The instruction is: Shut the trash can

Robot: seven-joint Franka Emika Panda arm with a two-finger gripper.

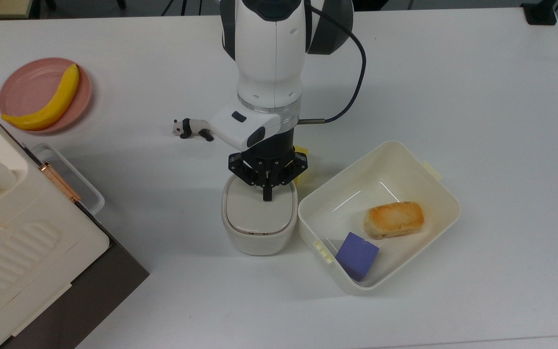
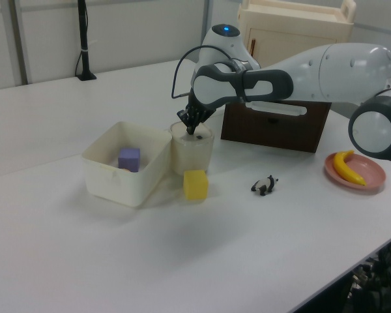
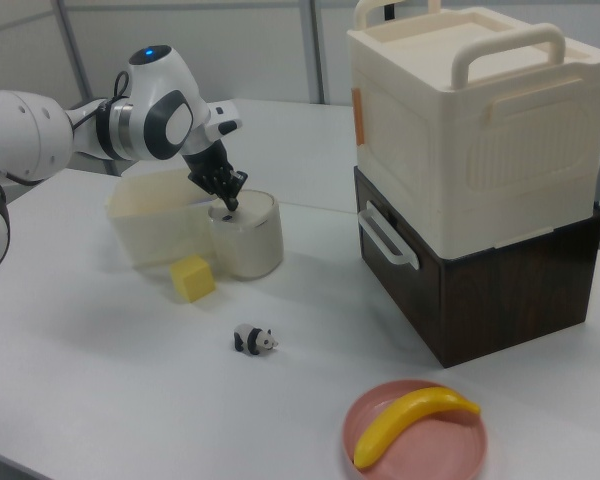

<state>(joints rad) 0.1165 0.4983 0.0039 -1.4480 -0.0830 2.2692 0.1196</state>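
The small cream-white trash can (image 1: pixel 258 220) (image 2: pixel 193 149) (image 3: pixel 248 236) stands mid-table with its flat lid lying level on the rim. My gripper (image 1: pixel 267 196) (image 2: pixel 191 129) (image 3: pixel 228 208) is shut with nothing in it, its fingertips pressed together and resting on the lid's far edge in the top view. The arm comes down onto it from above.
A cream rectangular tub (image 1: pixel 434 189) with a bread piece (image 1: pixel 394 219) and a purple block (image 1: pixel 356 255) touches the can on the top view's right. A yellow cube (image 2: pixel 195 184), a panda figure (image 1: pixel 192 129), a pink plate (image 1: pixel 27 89) with a banana (image 1: pixel 49 103) and a large white appliance (image 3: pixel 475 140) stand around.
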